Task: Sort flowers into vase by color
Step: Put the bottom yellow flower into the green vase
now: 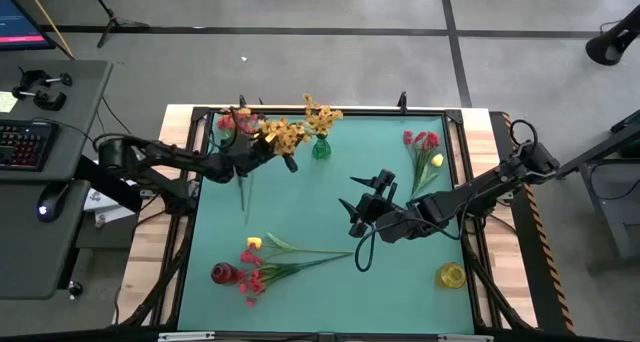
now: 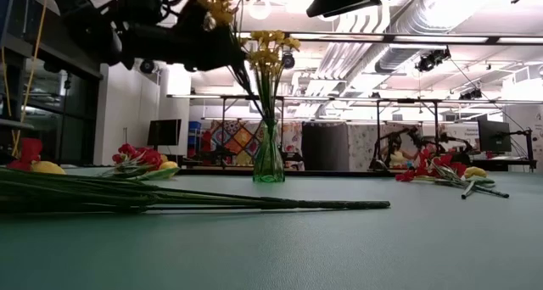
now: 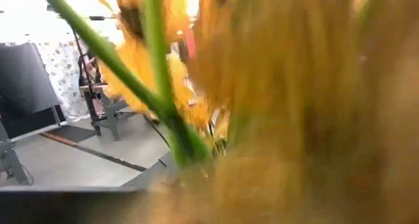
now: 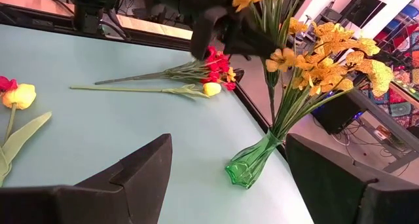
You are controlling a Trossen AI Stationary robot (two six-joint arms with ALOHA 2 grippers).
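Your left tool (image 1: 284,152) sits among the orange flowers (image 1: 283,134) above the green vase (image 1: 321,148); grip state unclear. Right tool (image 1: 365,206) hangs open, empty, mid-table (image 1: 300,212).

Lab: exposed ceiling ducts (image 2: 475,19), desk keyboard (image 1: 22,144)

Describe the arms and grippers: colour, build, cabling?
Both arms are black, slim and jointed. The right gripper has two flat, angular black fingers and a black cable looping beside it. The left gripper looks the same black, half hidden by blooms.
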